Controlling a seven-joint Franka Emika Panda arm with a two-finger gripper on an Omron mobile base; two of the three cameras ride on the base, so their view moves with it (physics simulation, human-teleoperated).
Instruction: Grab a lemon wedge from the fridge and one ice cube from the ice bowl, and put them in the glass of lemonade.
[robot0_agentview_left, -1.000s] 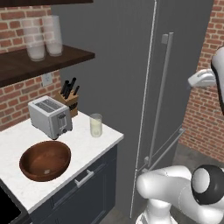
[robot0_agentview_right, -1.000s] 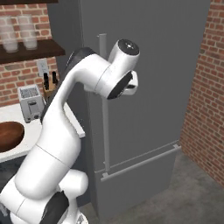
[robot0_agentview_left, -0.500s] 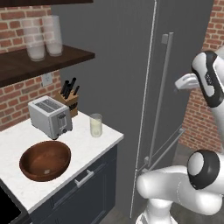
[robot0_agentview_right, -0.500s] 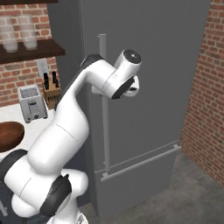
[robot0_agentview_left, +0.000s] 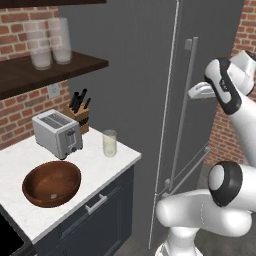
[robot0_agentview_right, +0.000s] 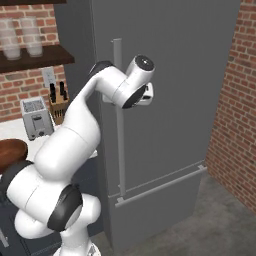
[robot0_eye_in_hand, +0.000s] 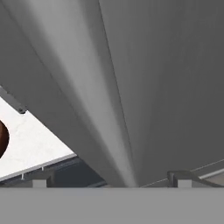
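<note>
The fridge stands shut, so the lemon wedge is hidden inside it. My gripper hangs open just right of the fridge's long vertical handle, at the handle's upper part, holding nothing. In the hand view that handle runs close across the picture. From the right base view the hand is in front of the door beside the handle. The glass of lemonade stands on the white counter. The ice bowl sits near the counter's front; a small pale ice cube can be made out in it.
A silver toaster and a knife block stand at the back of the counter. Frosted jars sit on a dark shelf above. A brick wall rises to the right of the fridge.
The arm has swung in toward the fridge, bringing the open gripper up to the door handle. The things on the counter have not moved.
</note>
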